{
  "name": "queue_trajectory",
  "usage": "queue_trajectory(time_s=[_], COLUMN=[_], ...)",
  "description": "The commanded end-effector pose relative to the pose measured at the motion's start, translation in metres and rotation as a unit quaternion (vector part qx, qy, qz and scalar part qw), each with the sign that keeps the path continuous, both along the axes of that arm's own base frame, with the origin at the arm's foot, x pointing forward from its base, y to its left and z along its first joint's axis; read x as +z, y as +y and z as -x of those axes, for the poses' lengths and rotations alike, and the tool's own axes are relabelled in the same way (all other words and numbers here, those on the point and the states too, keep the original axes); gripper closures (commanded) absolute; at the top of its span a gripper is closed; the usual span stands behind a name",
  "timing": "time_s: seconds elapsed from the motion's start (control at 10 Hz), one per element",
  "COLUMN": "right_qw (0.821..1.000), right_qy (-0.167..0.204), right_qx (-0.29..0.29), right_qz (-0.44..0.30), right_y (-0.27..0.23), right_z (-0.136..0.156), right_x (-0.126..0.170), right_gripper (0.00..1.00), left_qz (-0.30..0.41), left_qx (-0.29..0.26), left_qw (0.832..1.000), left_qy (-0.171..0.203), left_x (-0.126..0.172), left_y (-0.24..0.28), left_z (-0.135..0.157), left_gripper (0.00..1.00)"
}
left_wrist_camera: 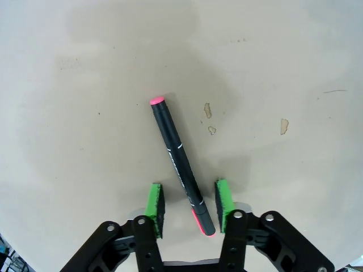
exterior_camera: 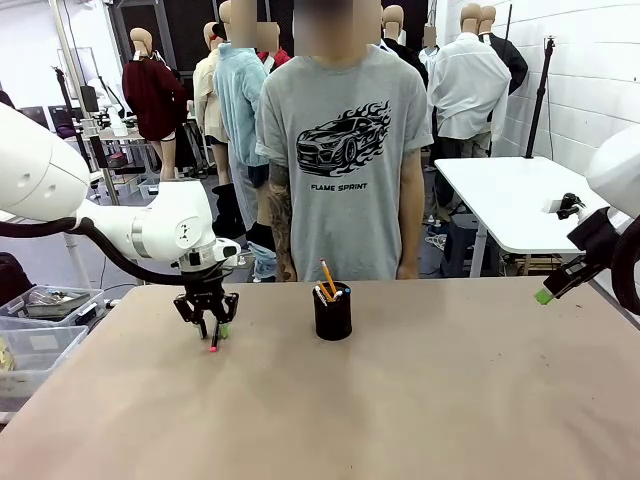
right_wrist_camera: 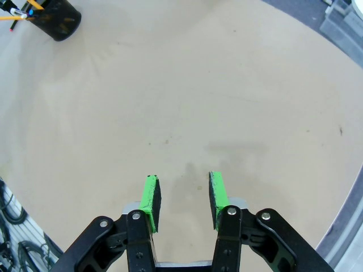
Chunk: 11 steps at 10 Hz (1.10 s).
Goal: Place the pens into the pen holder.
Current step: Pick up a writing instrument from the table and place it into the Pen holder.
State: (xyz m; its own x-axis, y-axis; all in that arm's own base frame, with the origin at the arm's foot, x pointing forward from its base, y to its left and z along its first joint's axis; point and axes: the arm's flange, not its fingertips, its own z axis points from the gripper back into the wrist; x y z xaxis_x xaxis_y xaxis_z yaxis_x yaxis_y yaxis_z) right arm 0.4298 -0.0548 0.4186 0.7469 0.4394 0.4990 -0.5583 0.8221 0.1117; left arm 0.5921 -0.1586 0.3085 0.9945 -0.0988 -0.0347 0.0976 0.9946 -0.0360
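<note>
A dark pen (left_wrist_camera: pixel 173 141) with pink-red ends lies on the tan table (exterior_camera: pixel 420 400). Its near end sits between the green pads of my left gripper (left_wrist_camera: pixel 189 205), close to the right pad, with a gap to the left one. From the front, the left gripper (exterior_camera: pixel 207 325) points straight down at the table on the left, and the pen's pink tip (exterior_camera: pixel 213 347) shows below it. The black pen holder (exterior_camera: pixel 332 312) stands mid-table with a yellow-orange pencil (exterior_camera: pixel 327 277) and other pens in it. My right gripper (right_wrist_camera: pixel 181 195) hangs open and empty above bare table at the far right (exterior_camera: pixel 545 295).
A person in a grey T-shirt (exterior_camera: pixel 345 150) stands at the far edge behind the holder. Clear plastic bins (exterior_camera: pixel 35 330) sit off the table's left side. A white table (exterior_camera: pixel 510 195) stands at the back right. The holder (right_wrist_camera: pixel 57 20) is far from the right gripper.
</note>
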Motion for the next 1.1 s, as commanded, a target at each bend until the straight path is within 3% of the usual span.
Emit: queue_trajectory(time_s=[0.0,0.6,0.8,1.0], right_qw=[1.0,1.0,1.0,1.0], right_qy=[-0.005,-0.005,-0.005,-0.005], right_qx=[0.008,0.008,0.008,0.008], right_qz=[-0.009,-0.009,-0.009,-0.009], right_y=[0.0,0.0,0.0,0.0], right_z=[0.002,0.002,0.002,0.002], right_x=[-0.004,-0.004,-0.004,-0.004], right_gripper=[0.54,0.54,0.54,0.54], left_qz=[-0.004,0.006,0.033,0.073], left_qx=[0.005,-0.035,-0.089,-0.149], left_qw=[1.0,0.999,0.995,0.982], left_qy=[0.011,0.028,-0.012,-0.092], left_x=[-0.005,-0.006,0.024,0.06], left_y=[-0.001,-0.006,-0.001,0.006], left_z=[-0.005,-0.002,0.01,0.023], left_gripper=[1.0,1.0,1.0,1.0])
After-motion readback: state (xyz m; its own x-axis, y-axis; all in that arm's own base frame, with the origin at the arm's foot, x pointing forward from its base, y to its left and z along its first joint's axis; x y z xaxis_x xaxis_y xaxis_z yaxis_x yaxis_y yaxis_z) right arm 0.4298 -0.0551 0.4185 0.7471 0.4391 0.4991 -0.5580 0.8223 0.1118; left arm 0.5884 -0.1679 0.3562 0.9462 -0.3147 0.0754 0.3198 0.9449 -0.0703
